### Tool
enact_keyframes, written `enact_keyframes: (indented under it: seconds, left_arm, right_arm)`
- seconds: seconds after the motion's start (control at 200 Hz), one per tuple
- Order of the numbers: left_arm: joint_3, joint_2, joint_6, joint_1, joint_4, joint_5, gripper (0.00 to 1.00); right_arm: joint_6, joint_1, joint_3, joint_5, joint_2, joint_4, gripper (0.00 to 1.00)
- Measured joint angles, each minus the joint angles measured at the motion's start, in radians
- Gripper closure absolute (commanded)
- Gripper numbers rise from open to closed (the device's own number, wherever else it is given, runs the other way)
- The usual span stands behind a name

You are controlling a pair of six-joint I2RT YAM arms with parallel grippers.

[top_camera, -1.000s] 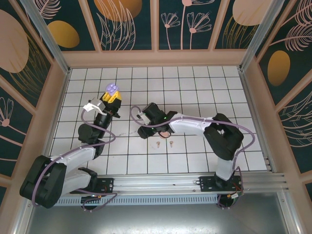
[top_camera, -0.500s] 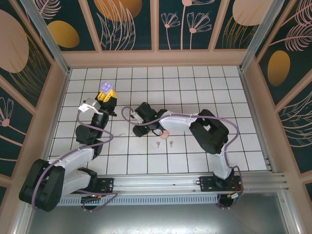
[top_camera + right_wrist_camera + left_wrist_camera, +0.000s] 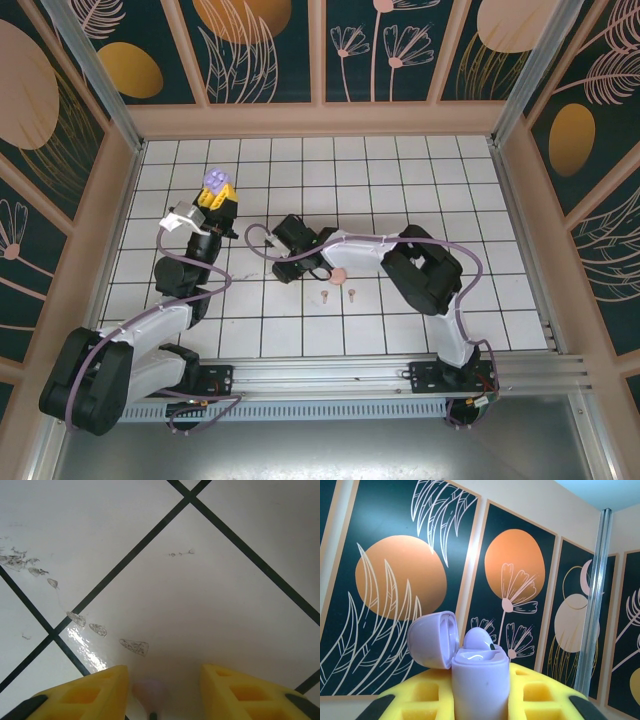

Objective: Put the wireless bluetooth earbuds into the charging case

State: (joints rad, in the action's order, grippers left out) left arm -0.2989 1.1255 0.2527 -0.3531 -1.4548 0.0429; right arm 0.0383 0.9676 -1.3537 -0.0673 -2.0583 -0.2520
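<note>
My left gripper [image 3: 216,193] is raised over the back left tiles, shut on an open lilac charging case [image 3: 480,680] whose lid [image 3: 433,639] is flipped to the left. One lilac earbud [image 3: 479,638] sits in the case's far socket. My right gripper [image 3: 291,263] points down at the floor near the middle. In the right wrist view its yellow fingers [image 3: 85,695] stand apart around a pale lilac earbud [image 3: 149,691] lying on the tile. The earbud is close to the left finger, with a clear gap to the right one. Two small pink earbuds [image 3: 325,296] [image 3: 352,292] lie on the tiles nearer the arm bases.
A round coral-pink puck [image 3: 340,273] lies beside the right forearm. Smudges mark the tile [image 3: 134,646] ahead of the right fingers. Patterned walls [image 3: 320,50] close in the white tiled floor on three sides, and a metal rail [image 3: 400,375] runs along the near edge.
The right arm has swung left and folded in, and its jaws have narrowed around the earbud on the floor. The left gripper has shifted slightly left and back, still holding the case.
</note>
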Motion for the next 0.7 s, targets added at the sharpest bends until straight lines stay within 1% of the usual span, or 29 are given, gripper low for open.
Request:
enact_keyframes:
  seconds: [0.425,0.5,0.656,0.701]
  left_arm:
    - [0.000,0.000,0.000,0.000,0.000,0.000,1.00]
    - [0.002,0.000,0.000,0.000,0.000,0.000,1.00]
    - [0.002,-0.002,0.000,0.000,0.000,0.000,1.00]
    - [0.002,-0.002,0.000,0.000,0.001,0.000,1.00]
  right_arm:
    - [-0.007,0.030,0.000,0.086,-0.002,-0.003,0.62]
    - [-0.007,0.034,0.000,0.096,-0.002,-0.003,0.64]
    - [-0.007,0.043,0.000,0.111,-0.003,-0.003,0.66]
    - [-0.007,0.045,0.001,0.116,-0.003,-0.002,0.68]
